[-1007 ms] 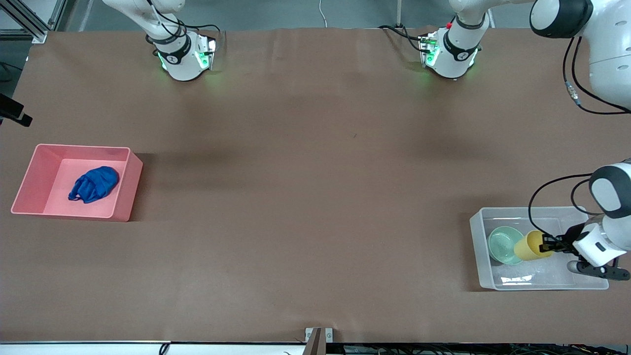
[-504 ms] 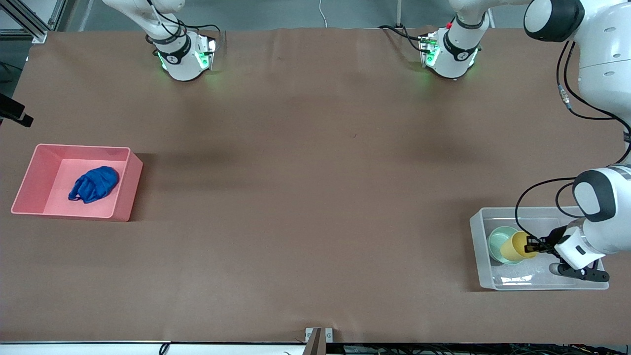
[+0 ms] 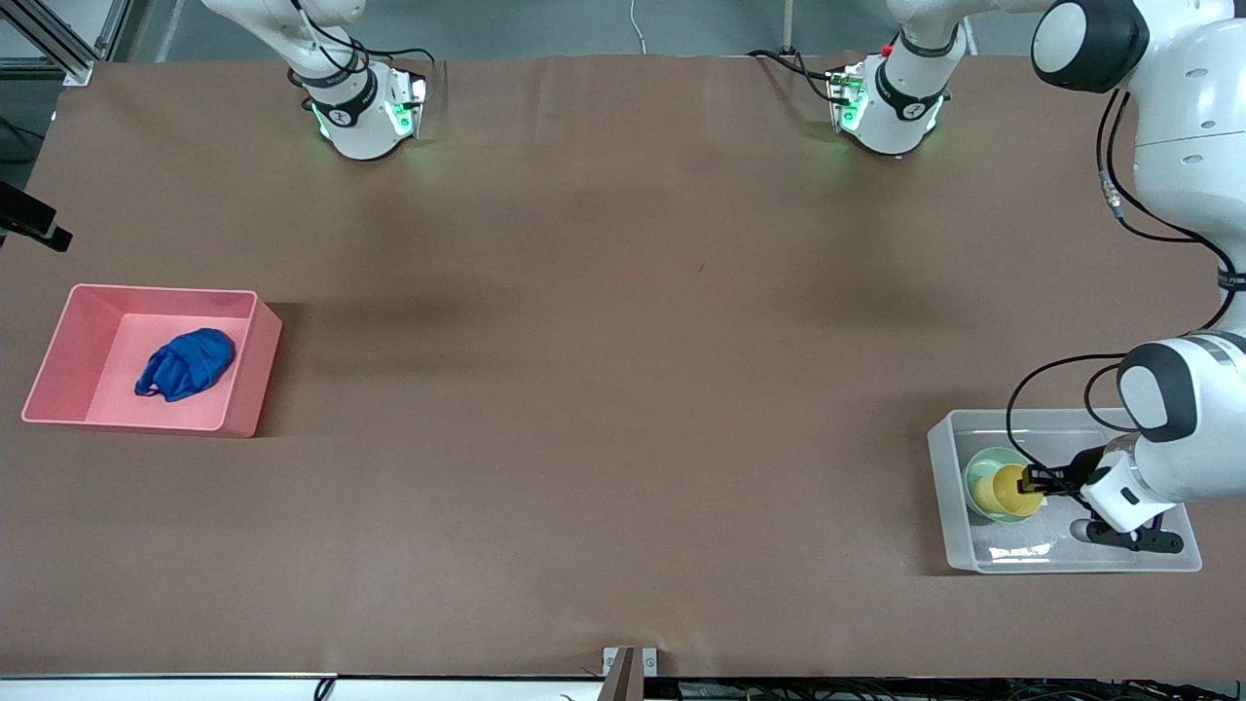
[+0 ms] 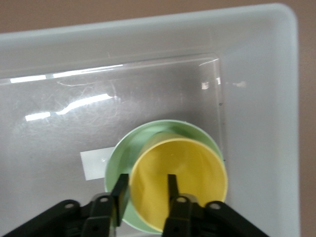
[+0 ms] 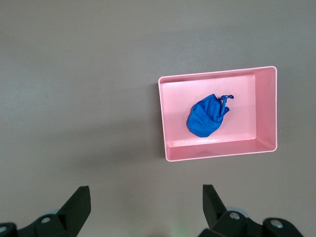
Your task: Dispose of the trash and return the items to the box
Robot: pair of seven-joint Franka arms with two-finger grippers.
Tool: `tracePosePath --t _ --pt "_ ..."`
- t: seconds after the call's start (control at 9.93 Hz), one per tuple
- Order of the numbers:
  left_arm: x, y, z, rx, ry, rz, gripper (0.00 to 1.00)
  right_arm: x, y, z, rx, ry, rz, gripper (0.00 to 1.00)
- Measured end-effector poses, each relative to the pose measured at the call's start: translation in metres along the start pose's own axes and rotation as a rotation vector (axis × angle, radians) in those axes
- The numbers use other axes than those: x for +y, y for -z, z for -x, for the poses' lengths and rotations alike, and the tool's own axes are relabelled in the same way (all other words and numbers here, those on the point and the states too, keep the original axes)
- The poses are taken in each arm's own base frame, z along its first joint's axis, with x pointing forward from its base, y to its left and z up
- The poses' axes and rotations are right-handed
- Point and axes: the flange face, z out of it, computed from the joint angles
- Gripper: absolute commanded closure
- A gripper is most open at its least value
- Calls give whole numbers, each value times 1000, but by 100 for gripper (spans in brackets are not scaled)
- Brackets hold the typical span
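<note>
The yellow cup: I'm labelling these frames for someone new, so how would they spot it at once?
Find the clear box at the left arm's end of the table. Inside it, the yellow cup sits over the mint-green bowl, its rim just released by the left gripper. It is the only yellow thing here.

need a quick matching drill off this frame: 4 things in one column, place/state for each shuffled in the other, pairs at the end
Things
1. blue wad
2. yellow cup
3. mint-green bowl
4. right pincer

Place or state
A. just released by the left pincer, over the bowl
B. open, up above the table, with the pink bin in its wrist view
C. lying in the pink bin at the right arm's end of the table
D. resting on the floor of the clear tub, under the cup

Pairs: 1-C, 2-A, 3-D, 4-B
</note>
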Motion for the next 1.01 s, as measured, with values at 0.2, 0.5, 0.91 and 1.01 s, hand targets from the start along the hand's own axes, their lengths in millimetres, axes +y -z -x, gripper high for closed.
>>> tracePosePath --t 0.2,0.5,0.91,1.01 --pt "19 26 -8 27 -21 -30 0 0 0 0 0 -1 0 0" --pt "40 122 -1 56 -29 -47 0 2 0 0 0 -5 0 0" --pt "99 208 40 64 -49 -57 0 2 0 0 -1 -5 0 0" --pt "112 220 54 65 -58 -65 0 2 0 0 -1 -5 0 0"
